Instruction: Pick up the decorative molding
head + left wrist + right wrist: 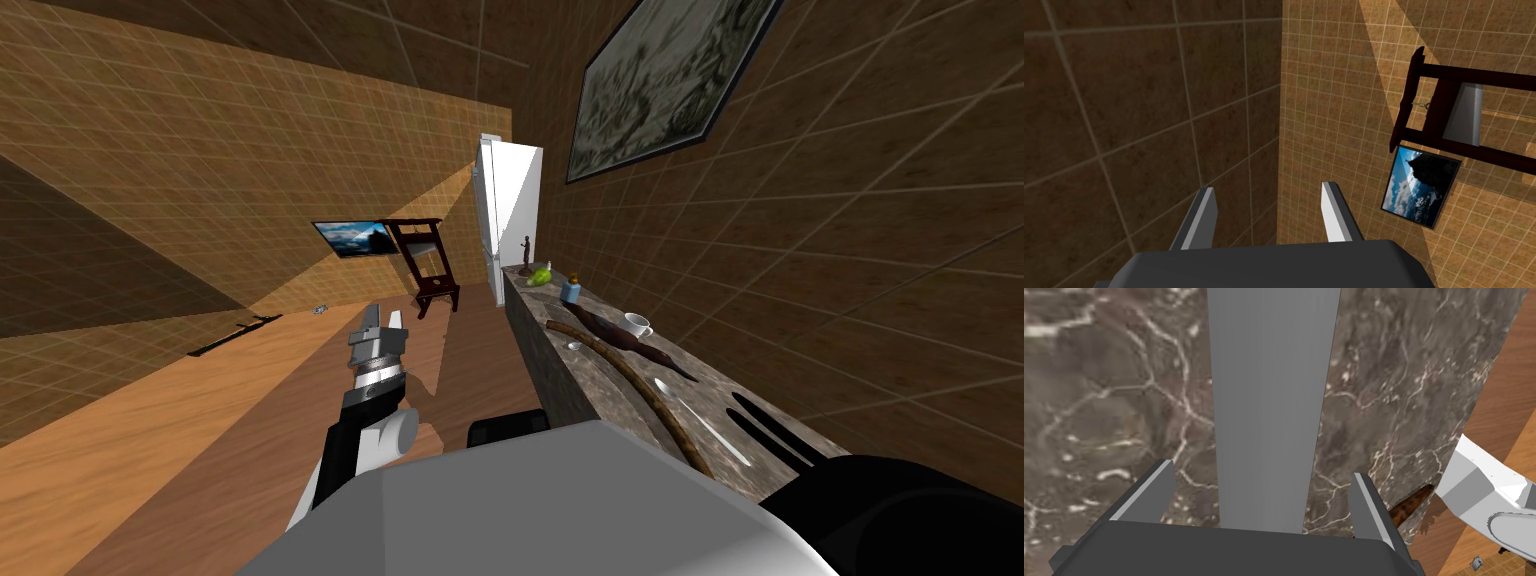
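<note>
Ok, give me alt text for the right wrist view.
The right gripper, fingers open, hangs over a marbled grey-brown countertop, straddling a flat grey strip that runs straight away between its fingers. A brown tip pokes past the counter's edge, above a wooden floor.
</note>
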Robot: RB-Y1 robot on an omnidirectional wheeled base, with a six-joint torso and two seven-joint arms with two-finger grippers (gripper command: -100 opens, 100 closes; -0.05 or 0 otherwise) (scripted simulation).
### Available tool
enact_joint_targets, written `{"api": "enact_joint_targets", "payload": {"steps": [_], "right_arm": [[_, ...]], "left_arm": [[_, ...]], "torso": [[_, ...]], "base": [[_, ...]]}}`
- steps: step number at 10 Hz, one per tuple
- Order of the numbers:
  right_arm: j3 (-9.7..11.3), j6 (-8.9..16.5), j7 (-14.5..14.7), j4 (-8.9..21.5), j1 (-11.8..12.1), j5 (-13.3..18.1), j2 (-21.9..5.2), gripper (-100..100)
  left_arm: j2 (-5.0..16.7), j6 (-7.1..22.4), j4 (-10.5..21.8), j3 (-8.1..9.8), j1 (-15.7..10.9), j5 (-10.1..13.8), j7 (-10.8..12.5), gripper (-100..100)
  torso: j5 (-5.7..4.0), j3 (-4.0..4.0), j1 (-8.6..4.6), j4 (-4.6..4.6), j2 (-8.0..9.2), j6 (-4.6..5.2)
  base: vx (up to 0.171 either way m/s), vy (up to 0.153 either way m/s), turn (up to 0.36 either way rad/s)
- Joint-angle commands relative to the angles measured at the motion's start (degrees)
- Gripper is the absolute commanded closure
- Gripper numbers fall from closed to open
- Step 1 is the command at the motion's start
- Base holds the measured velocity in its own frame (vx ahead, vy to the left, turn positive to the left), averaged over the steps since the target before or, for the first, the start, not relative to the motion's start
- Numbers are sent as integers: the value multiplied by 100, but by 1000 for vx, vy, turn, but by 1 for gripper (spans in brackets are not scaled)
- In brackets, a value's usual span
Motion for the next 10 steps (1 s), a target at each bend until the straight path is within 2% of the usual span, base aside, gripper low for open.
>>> {"api": "enact_joint_targets", "payload": {"steps": [1,5,6,7,9,10], "right_arm": [[0,0,0,0,0,0,0,100],[3,-8,-1,3,3,-1,2,100],[3,-7,-1,3,2,-1,2,0],[114,56,18,-6,141,-189,-15,100],[392,177,74,34,428,-576,-89,100],[392,177,74,34,428,-704,-89,100]], "left_arm": [[0,0,0,0,0,0,0,0],[0,0,0,0,0,0,0,0],[0,0,0,0,0,0,0,0],[0,0,0,0,0,0,0,0],[0,0,0,0,0,0,0,0],[0,0,0,0,0,0,0,0]], "torso": [[0,0,0,0,0,0],[-4,3,-11,3,4,-2],[-4,3,-12,2,3,-2],[-4,2,-12,2,3,-2],[-3,2,-14,1,2,-7],[-2,1,-15,0,1,-7]], "base": [[0,0,0],[0,0,0],[0,0,0],[1,-4,62],[2,-8,123],[1,-8,38]]}}
